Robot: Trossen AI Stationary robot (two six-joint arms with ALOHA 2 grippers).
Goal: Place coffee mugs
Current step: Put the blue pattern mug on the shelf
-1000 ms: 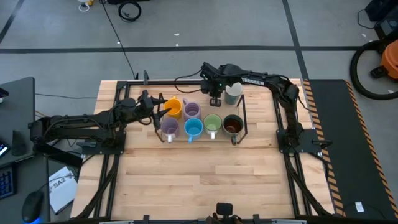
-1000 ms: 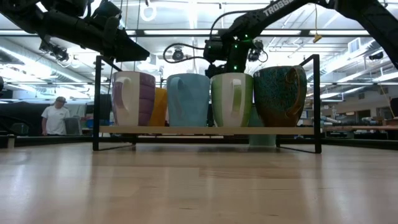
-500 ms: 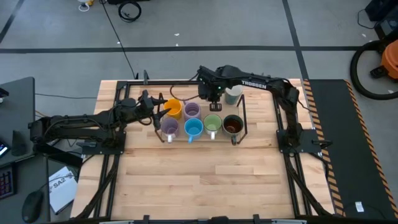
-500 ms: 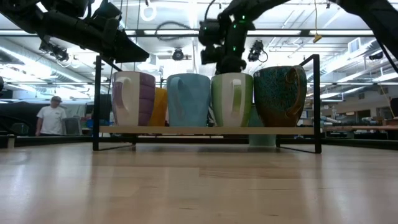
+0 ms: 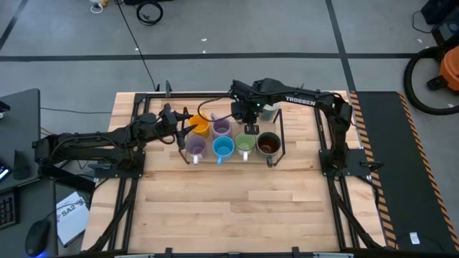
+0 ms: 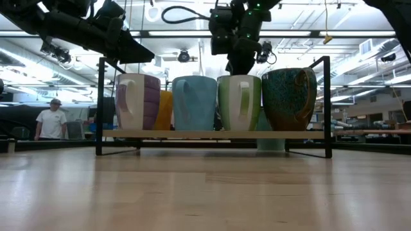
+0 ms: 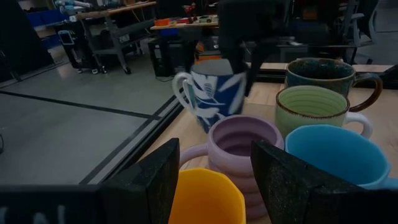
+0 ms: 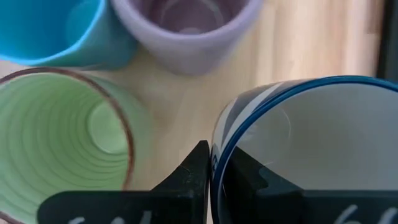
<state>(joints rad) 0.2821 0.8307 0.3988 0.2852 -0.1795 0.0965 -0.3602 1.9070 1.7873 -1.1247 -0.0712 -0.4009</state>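
A grey floor (image 5: 237,29), crossed by dark taped lines, is seen beyond the light wooden tabletop (image 5: 229,201). A black cable (image 5: 133,36) is trailed across it from a coil at the far edge. A black mat with striped hazard edging (image 5: 391,165) is laid beside the tabletop, and an orange vacuum (image 5: 450,68) is parked near it. In the low view, a ceiling lit by long strip lights (image 6: 192,32) is shown, and a person in a white shirt (image 6: 49,122) is seen standing far back.

White-and-blue patterned mug (image 7: 214,93) hangs above six racked mugs (image 5: 229,137).
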